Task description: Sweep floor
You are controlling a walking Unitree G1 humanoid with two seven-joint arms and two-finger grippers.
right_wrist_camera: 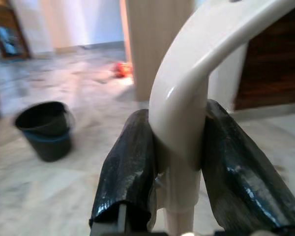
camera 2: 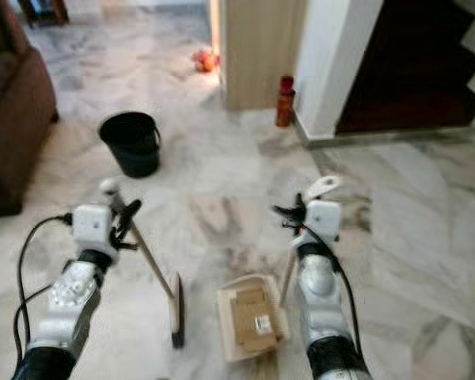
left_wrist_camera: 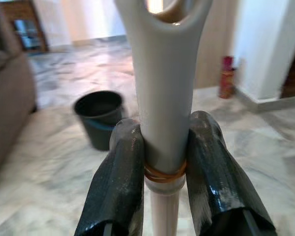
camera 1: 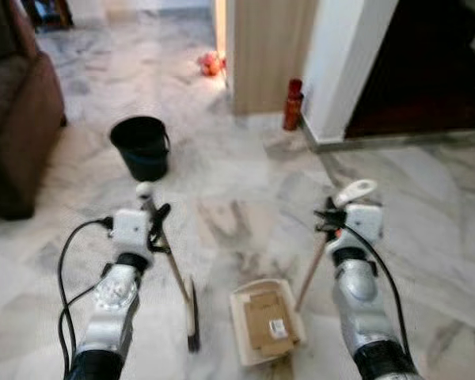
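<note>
Broom (camera 1: 191,313) down on the marble floor (camera 1: 245,174), head resting just left of the dustpan (camera 1: 265,324), wooden stick slanting up and away to the left hand (camera 1: 153,226). That hand is clamped on the grey handle top, both black fingers (left_wrist_camera: 120,172) pressed against it, as the left wrist view makes plain. Over on the other side, the right hand (camera 1: 332,218) is closed around the cream handle of the dustpan, fingers (right_wrist_camera: 130,167) squeezing the curved grip from both sides.

And the pan already has something in it: a flat piece of cardboard (camera 1: 267,321) with a small white label lies inside the tray. So one catch looks made. What else needs collecting? Hard to say; the floor near the robot reads clean, though the veining in the marble could hide small bits.

Further out, a black bucket (camera 1: 141,146) stands well ahead, likely where the pan gets emptied. Beyond it, a small orange-red object (camera 1: 210,63) lies on the floor by the wooden pillar (camera 1: 269,55), and a red bottle (camera 1: 293,104) stands at the white wall's corner. A brown sofa (camera 1: 16,119) borders the left side.
</note>
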